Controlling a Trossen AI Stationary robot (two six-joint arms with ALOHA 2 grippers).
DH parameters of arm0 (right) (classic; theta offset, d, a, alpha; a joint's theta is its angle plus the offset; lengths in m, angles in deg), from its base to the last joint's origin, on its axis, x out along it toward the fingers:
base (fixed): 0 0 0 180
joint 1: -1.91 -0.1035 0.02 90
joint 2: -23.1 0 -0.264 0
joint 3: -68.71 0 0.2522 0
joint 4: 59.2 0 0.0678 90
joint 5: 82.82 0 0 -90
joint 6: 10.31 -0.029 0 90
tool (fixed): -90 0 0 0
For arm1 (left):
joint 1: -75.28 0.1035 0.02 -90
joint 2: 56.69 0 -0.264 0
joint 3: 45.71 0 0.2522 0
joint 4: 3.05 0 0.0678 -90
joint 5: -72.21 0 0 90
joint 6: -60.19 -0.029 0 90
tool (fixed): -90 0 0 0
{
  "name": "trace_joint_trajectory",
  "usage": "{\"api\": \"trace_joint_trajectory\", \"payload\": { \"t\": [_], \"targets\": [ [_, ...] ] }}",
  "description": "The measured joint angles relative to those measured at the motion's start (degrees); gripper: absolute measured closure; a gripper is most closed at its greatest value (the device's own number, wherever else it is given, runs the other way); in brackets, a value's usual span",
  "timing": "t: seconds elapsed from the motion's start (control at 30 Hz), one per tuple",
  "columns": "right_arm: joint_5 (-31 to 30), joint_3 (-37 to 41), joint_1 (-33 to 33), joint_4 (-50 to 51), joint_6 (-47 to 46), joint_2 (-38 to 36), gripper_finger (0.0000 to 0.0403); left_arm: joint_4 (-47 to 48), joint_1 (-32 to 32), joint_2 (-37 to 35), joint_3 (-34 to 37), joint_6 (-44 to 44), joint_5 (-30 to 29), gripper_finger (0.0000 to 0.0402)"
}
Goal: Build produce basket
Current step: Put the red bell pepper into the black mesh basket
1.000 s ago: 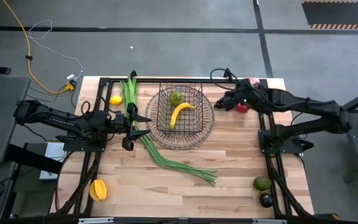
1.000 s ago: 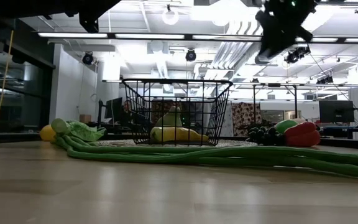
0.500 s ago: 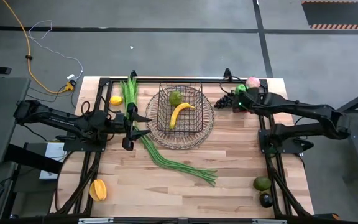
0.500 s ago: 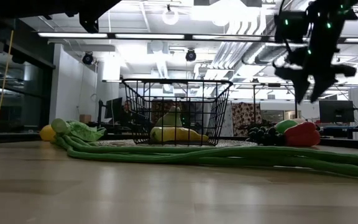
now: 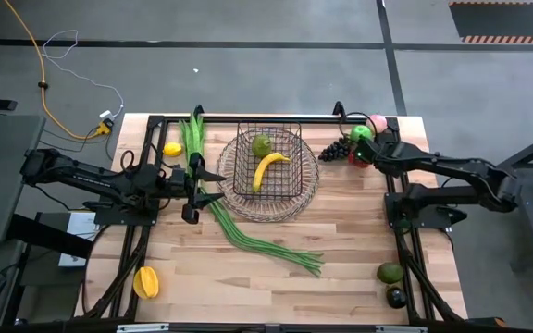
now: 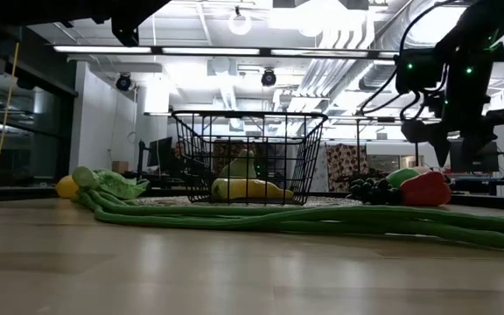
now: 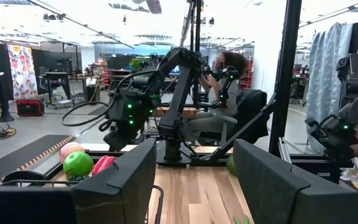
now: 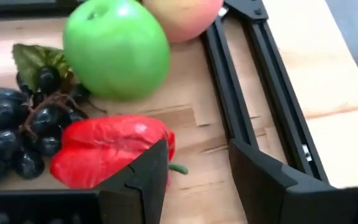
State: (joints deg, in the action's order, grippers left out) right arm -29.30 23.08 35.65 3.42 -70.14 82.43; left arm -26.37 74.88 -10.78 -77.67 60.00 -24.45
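Both arms are dark, built of slim jointed links on black bases, with thin black cables looping along them; small green lights glow near the wrist of the right end effector, and the left end effector ends in flat, blocky black fingers

Just ahead of the right gripper, a glossy red pepper and smooth green apple lie on pale matt wood table; basket is dark wire.
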Motion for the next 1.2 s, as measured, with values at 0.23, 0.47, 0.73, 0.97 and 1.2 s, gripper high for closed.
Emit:
{"api": "trace_joint_trajectory", "payload": {
  "t": [0.23, 0.47, 0.73, 0.97, 1.2],
  "targets": [
    [9.62, -4.76, 3.20, 4.67, 19.67, -0.04, 0.0242, 0.00, 0.00, 0.00, 0.00, 0.00, 0.00, 0.0200],
    [13.86, -9.33, 6.35, 6.05, 37.46, 0.71, 0.0242, -0.01, 0.00, 0.00, 0.00, -0.01, 0.00, 0.0200],
    [17.94, -11.56, 10.15, 12.44, 40.90, 11.66, 0.0242, -0.02, 0.00, 0.00, 0.00, 0.00, -0.04, 0.0200],
    [11.42, -15.29, 11.36, 14.18, 40.90, 20.03, 0.0242, -0.01, 0.00, 0.00, 0.00, -0.02, -0.09, 0.0200],
    [11.60, -16.99, 10.79, 8.19, 45.84, 22.60, 0.0242, 0.00, 0.00, 0.00, 0.00, -0.02, -0.20, 0.0200]
  ]
}}
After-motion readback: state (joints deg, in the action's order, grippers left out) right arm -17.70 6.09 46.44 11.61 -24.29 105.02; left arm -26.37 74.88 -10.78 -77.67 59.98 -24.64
